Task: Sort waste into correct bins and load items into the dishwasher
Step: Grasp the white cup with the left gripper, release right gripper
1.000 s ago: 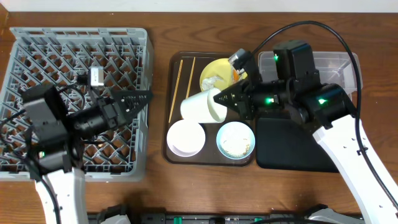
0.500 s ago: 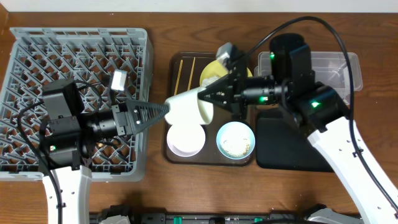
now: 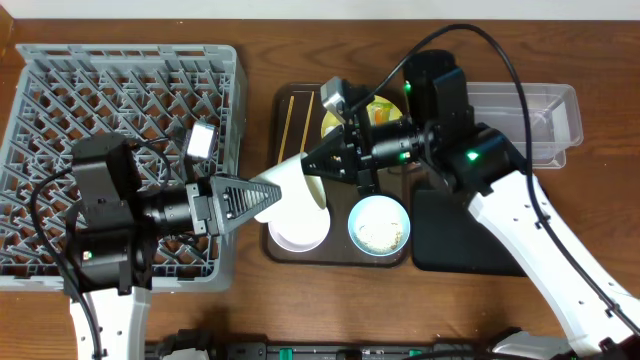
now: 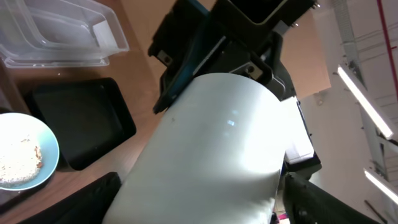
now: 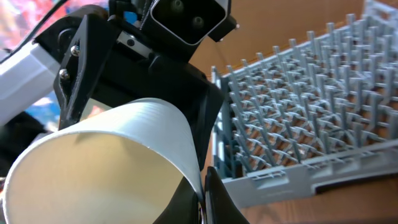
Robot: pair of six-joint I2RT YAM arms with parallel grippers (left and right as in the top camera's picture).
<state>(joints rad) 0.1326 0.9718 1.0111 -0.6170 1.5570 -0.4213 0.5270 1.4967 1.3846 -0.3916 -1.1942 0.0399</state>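
A white cup (image 3: 295,190) hangs on its side above the brown serving tray (image 3: 272,235), between both grippers. My right gripper (image 3: 316,168) is shut on the cup's rim, one finger inside (image 5: 202,186). My left gripper (image 3: 260,196) has its fingers spread on either side of the cup's base (image 4: 199,196), with a small gap at one finger. The cup fills the left wrist view (image 4: 217,137) and the right wrist view (image 5: 106,168). The grey dish rack (image 3: 120,60) lies to the left and also shows in the right wrist view (image 5: 298,106).
On the serving tray are a white bowl (image 3: 300,228), a light-blue bowl (image 3: 379,225) with rice crumbs, chopsticks (image 3: 285,125) and a yellow plate (image 3: 345,110) partly under the right arm. The clear tub (image 3: 530,110) and black tray (image 3: 450,240) lie to the right.
My right gripper has carried the cup leftward off the tray's middle. My left gripper has swung out from over the rack to meet it, and its fingers now flank the cup's base.
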